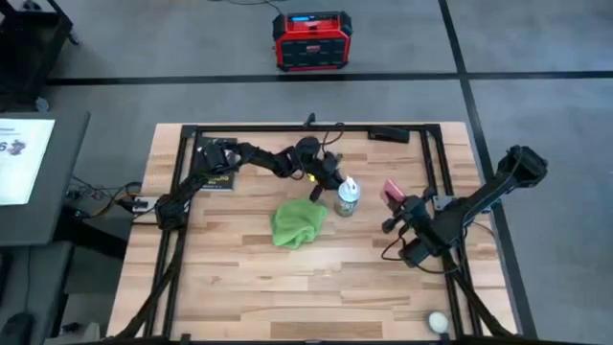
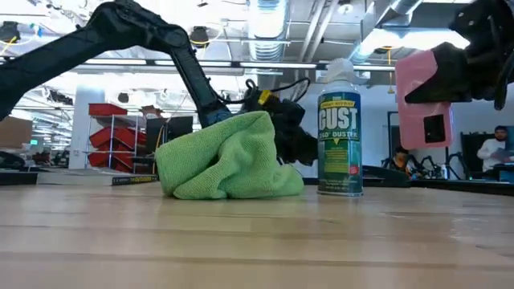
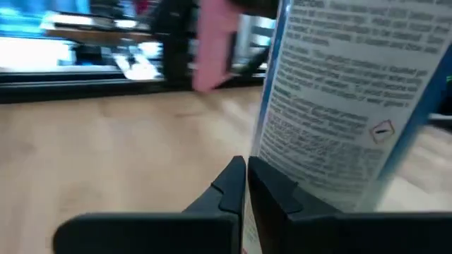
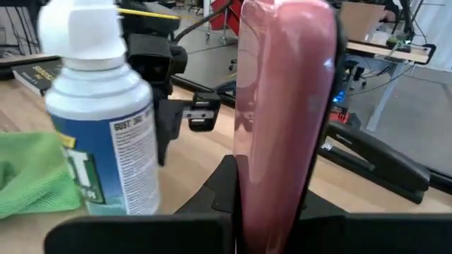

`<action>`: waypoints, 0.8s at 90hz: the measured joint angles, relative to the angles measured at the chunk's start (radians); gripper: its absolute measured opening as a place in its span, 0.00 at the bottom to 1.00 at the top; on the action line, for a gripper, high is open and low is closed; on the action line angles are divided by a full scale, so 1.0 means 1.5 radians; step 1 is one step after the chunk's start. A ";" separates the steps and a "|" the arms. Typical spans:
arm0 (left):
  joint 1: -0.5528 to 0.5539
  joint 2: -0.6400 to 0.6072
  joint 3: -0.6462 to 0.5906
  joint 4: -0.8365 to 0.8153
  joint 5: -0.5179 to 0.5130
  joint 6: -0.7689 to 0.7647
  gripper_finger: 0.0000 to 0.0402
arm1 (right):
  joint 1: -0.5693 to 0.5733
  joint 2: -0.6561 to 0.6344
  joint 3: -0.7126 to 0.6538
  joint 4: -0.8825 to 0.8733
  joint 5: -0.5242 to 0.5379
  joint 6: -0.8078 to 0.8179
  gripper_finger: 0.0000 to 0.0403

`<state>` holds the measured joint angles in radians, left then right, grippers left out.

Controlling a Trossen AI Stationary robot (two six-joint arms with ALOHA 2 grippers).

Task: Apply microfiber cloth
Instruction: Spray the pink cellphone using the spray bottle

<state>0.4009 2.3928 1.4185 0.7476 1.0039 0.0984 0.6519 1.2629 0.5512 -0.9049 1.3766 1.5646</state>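
Lime-green cloth [image 1: 297,224], bunched into a soft crumpled heap, on the wooden surface [image 1: 287,287] just beside the duster can [image 1: 347,196]. Left gripper [image 1: 319,189] at the heap's far edge, pinched together, empty. Right gripper [image 4: 272,185] clamped on a pink phone [image 1: 392,193], upright, near the can.

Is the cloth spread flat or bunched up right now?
Bunched up. The cloth sits as a rumpled mound on the table beside the duster can, with folds showing in the low view, not flat.

Wooden table [image 1: 239,278]: microfiber cloth [image 1: 296,223], can [image 1: 347,196], book [image 1: 216,165]
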 joint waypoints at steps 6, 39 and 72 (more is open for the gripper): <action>-0.001 0.000 0.000 -0.026 0.035 0.001 0.00 | 0.005 0.000 0.000 0.001 0.000 0.001 0.03; -0.047 0.000 0.000 -0.115 0.194 0.022 0.00 | 0.007 0.000 0.000 0.001 0.000 0.004 0.03; -0.070 0.000 0.000 -0.162 0.319 0.004 0.00 | 0.007 0.000 0.000 0.000 -0.009 0.004 0.03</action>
<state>0.2960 2.3932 1.4181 0.5053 1.4824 0.1051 0.6617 1.2629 0.5513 -0.9043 1.3628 1.5709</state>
